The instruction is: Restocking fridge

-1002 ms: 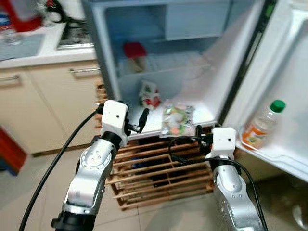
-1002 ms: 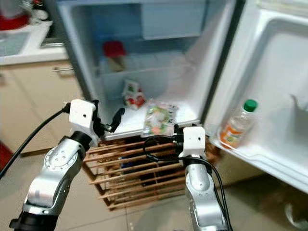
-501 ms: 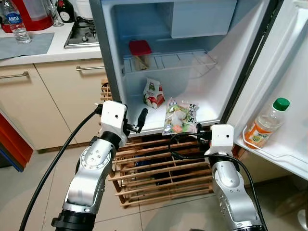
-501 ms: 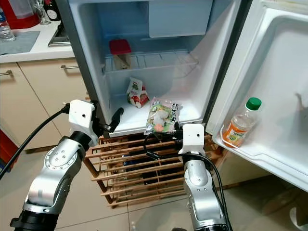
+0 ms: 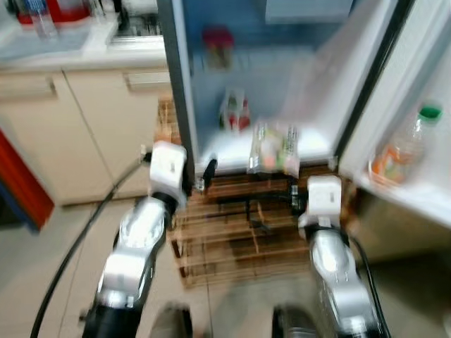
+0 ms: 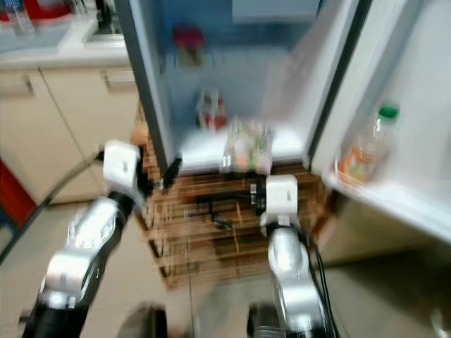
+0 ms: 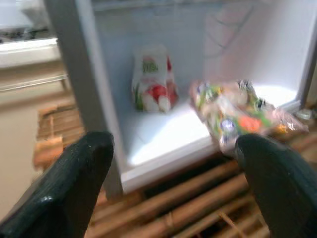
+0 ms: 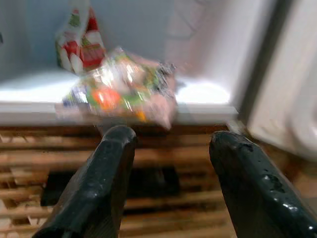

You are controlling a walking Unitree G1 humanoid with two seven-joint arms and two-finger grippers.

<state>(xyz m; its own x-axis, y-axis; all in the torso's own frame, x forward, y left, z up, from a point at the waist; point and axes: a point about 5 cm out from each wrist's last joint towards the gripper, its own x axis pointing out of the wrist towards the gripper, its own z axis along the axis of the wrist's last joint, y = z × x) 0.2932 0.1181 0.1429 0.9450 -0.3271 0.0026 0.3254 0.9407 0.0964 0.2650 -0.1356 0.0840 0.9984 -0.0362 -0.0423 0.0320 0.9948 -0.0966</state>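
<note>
The picture is blurred by motion. The fridge (image 5: 184, 105) stands open before me. A bag of mixed vegetables (image 5: 275, 149) lies at the front edge of its bottom shelf, partly overhanging. Behind it stands a small red-and-white carton (image 7: 151, 79). A red-lidded container (image 5: 218, 39) sits on the wire shelf above. An orange drink bottle with a green cap (image 5: 405, 144) stands in the door shelf. My left gripper (image 7: 173, 168) is open, just before the shelf's left front corner. My right gripper (image 8: 168, 163) is open, below and in front of the bag. Neither holds anything.
A slatted wooden rack (image 5: 232, 232) sits under the fridge, right behind both grippers. The open fridge door (image 5: 430, 84) stands at the right. Beige kitchen cabinets (image 5: 84, 127) and a counter are at the left, with a red object (image 5: 25, 183) low beside them. Tiled floor lies below.
The whole picture has shifted and blurred, so the camera has moved; more floor shows at the bottom. Both arms keep the same pose, with fingers open.
</note>
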